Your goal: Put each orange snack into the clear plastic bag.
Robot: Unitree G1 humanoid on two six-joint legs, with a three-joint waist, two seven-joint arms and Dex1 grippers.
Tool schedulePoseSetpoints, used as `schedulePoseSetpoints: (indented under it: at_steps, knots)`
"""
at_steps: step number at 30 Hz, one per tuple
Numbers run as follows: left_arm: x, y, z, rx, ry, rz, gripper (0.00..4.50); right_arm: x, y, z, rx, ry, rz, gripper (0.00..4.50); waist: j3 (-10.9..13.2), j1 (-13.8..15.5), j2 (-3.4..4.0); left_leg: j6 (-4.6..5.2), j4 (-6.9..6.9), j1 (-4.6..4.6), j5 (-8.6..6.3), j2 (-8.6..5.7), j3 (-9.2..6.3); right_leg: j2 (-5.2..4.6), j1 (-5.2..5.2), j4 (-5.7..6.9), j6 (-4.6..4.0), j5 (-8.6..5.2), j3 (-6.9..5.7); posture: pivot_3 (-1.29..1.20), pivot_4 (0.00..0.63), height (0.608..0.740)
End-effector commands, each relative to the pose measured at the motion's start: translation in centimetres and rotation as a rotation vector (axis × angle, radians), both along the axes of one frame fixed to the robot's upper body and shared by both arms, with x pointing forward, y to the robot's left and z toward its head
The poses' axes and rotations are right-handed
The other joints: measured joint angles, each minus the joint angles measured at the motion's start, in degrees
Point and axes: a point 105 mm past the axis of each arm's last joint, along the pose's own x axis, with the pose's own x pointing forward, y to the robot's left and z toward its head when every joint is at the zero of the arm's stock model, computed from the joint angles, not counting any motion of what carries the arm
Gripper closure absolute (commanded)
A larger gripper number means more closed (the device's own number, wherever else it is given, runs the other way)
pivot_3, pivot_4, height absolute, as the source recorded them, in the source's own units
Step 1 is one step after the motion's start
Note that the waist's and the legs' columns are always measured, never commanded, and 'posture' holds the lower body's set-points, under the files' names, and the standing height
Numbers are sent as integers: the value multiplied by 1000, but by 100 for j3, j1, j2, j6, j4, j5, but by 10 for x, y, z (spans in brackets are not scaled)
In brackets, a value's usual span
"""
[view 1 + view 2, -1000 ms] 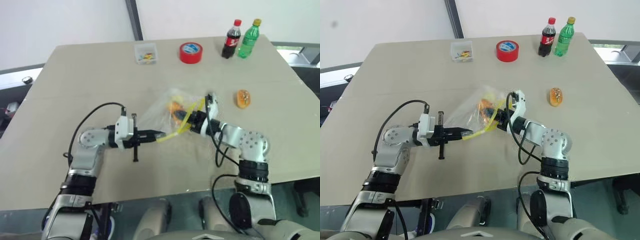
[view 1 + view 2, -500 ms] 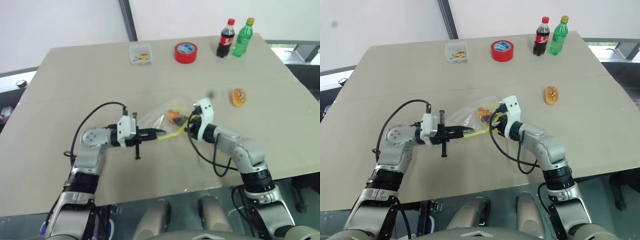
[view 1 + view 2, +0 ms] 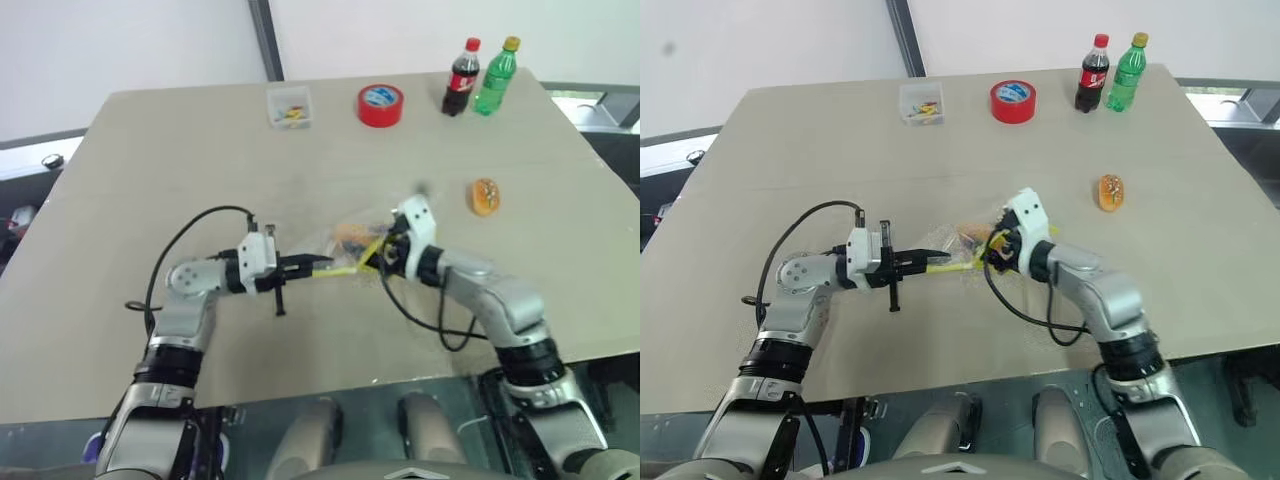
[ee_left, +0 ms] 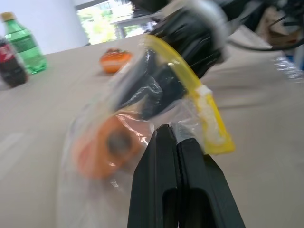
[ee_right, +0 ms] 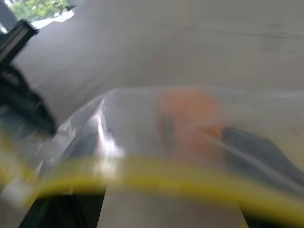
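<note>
The clear plastic bag [image 3: 338,246] hangs low over the table's middle, stretched between both grippers. My left gripper [image 3: 318,265] is shut on its yellow strip [image 4: 209,116]. One orange snack [image 4: 107,147] lies inside the bag. My right gripper [image 3: 385,250] sits at the bag's mouth, its dark fingers [image 5: 266,156] spread open, and the snack [image 5: 190,118] lies just beyond them. A second orange snack [image 3: 485,196] rests on the table, to the right of the bag and farther back.
Along the table's far edge stand a small clear box [image 3: 291,106], a red tape roll [image 3: 381,104], a cola bottle [image 3: 461,78] and a green bottle [image 3: 497,76]. Black cables loop off both wrists.
My right wrist has rolled and its elbow has dropped outward. Its fingers have spread, leaving the snack in the bag. The bag has sunk lower. The left gripper keeps its hold.
</note>
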Motion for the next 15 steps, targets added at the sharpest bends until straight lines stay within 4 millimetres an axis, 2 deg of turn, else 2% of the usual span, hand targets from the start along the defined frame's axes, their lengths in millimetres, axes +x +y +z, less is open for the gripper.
schedulePoseSetpoints:
  at_steps: [1,6,9,12,15]
  knots:
    - [10,1,9,-28,-48,67,4500,-15,-6,21,24,-67,62,735,0,11,0,1,0,2,-1,0,1,0,0,1,0,0,0,0,150,740]
    - [23,2,8,-23,-71,154,4500,-18,-18,30,33,-107,53,735,-1,29,-2,4,1,1,-2,0,2,-1,3,1,0,0,0,0,150,740]
    - [33,6,10,-31,-76,221,4500,-16,-23,42,59,-152,30,131,-1,32,-2,3,1,1,-2,0,3,-1,3,1,0,0,0,0,150,740]
    - [38,9,11,-36,-79,262,4500,2,-42,60,77,-243,-124,54,-1,41,-3,1,1,0,-1,0,1,-2,4,1,0,0,-2,0,150,740]
    - [41,11,15,-39,-95,281,4500,31,-78,67,16,-292,-368,54,-1,40,-3,0,2,1,0,-2,2,-3,3,1,0,0,-1,0,150,740]
